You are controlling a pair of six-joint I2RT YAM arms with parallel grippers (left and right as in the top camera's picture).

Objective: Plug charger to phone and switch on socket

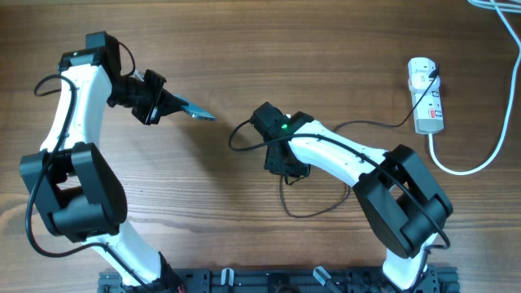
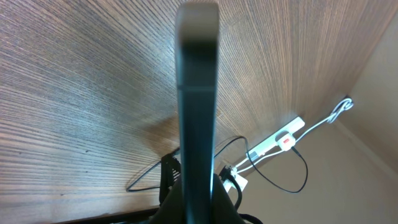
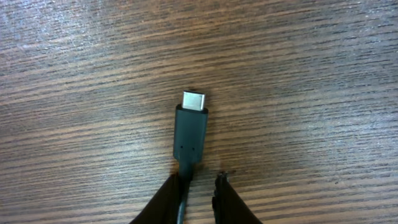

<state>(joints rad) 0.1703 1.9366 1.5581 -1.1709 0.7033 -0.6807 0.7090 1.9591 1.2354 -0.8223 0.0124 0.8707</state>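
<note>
Aligning to grip cable | left claw (image 1: 169, 104) clenched on flat teal phone (image 1: 202, 114) | right claw (image 3: 200, 182), right of phone, at thin black charger cable (image 3: 189, 134), not yet gripped | keep approach square, slow.

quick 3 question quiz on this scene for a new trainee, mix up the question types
1. Fill in: the socket sits toward the robot's ____ side.
2. True or false: nothing is holding the phone.
3. The charger's connector tip is: A) in the phone, B) unplugged, metal end bare, C) in the socket.

Key: 1 right; 2 false, the left gripper grips it; 3 B.
</note>
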